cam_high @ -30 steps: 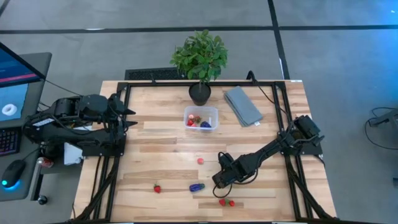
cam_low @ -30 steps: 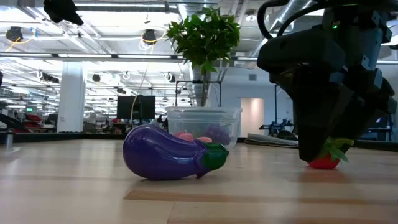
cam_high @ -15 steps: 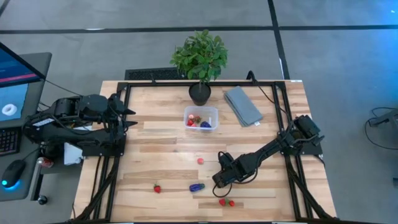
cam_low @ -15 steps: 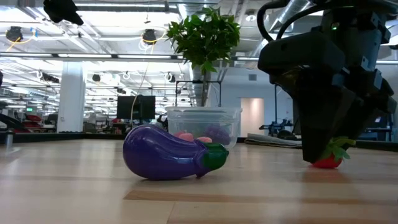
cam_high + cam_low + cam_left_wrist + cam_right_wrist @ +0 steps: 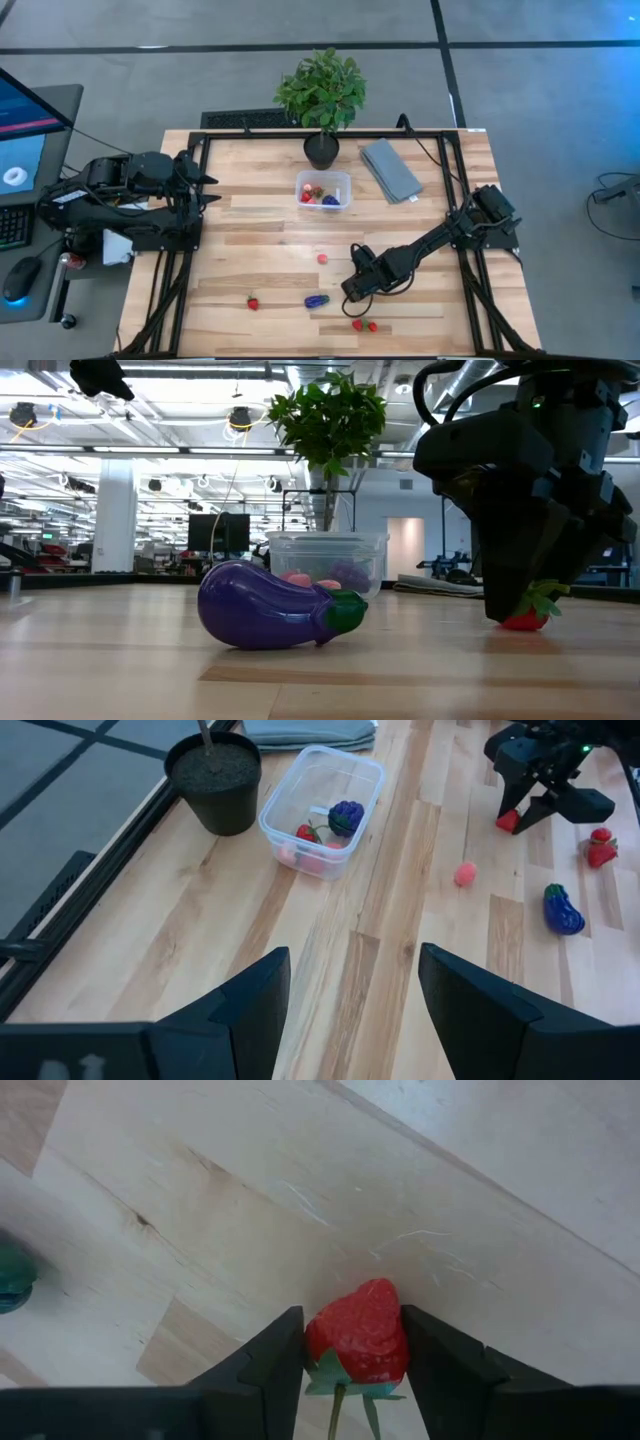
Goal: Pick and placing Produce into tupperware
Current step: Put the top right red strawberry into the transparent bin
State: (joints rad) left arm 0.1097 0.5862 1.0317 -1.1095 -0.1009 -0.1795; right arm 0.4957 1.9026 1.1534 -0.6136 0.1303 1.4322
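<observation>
Right gripper (image 5: 350,291): we have our fingers closed against both sides of a red strawberry (image 5: 358,1330), down on the table (image 5: 260,250) just beside the purple eggplant (image 5: 317,300).
Tupperware (image 5: 322,190): mid-table near the plant pot (image 5: 321,150), holding some produce.
Left gripper (image 5: 345,990): we wait at the table's left edge, fingers spread, holding nothing.

Overhead straight down; low level, close; both share eggplant (image 5: 317,300).

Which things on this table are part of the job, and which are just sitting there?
Job: strawberry between right gripper fingers, eggplant, pink piece, other strawberries, tupperware.
Lying about: potted plant, grey cloth; left gripper waits, open.
</observation>
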